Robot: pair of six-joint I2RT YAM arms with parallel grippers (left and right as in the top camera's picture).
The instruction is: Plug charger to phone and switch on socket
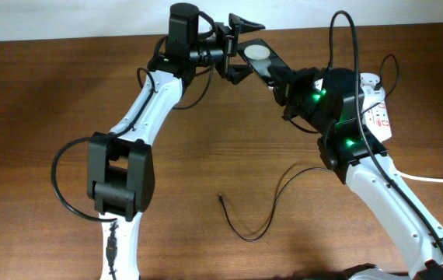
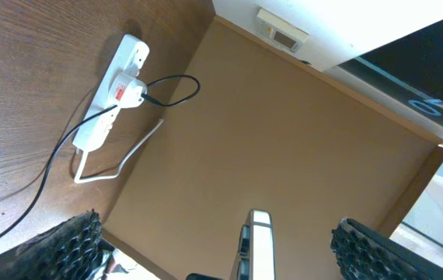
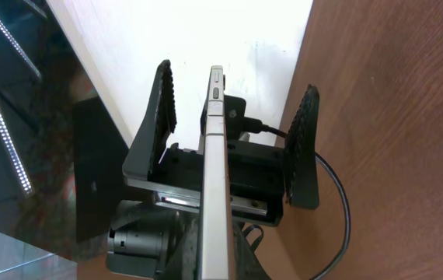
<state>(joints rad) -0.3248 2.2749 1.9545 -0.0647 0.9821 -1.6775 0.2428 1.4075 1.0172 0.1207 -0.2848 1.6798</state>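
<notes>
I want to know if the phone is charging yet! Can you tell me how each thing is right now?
phone: lifted off the table, nothing plugged in.
charger: adapter in the socket, tip loose on the table.
socket: switch on or off, cannot tell.
left gripper: open around the phone.
right gripper: shut on the phone.

No legible text, brand or number in any view. Socket (image 1: 378, 117), right of overhead frame: small red marks, too small to read. Charger plug adapter (image 2: 127, 89), upper left of left wrist frame: red label, lettering unresolved. Phone (image 1: 259, 56), top centre of overhead frame: white round spot on screen, no readable lettering. Dark panel (image 2: 431, 93), upper right of left wrist frame: pale blue marks, illegible.
</notes>
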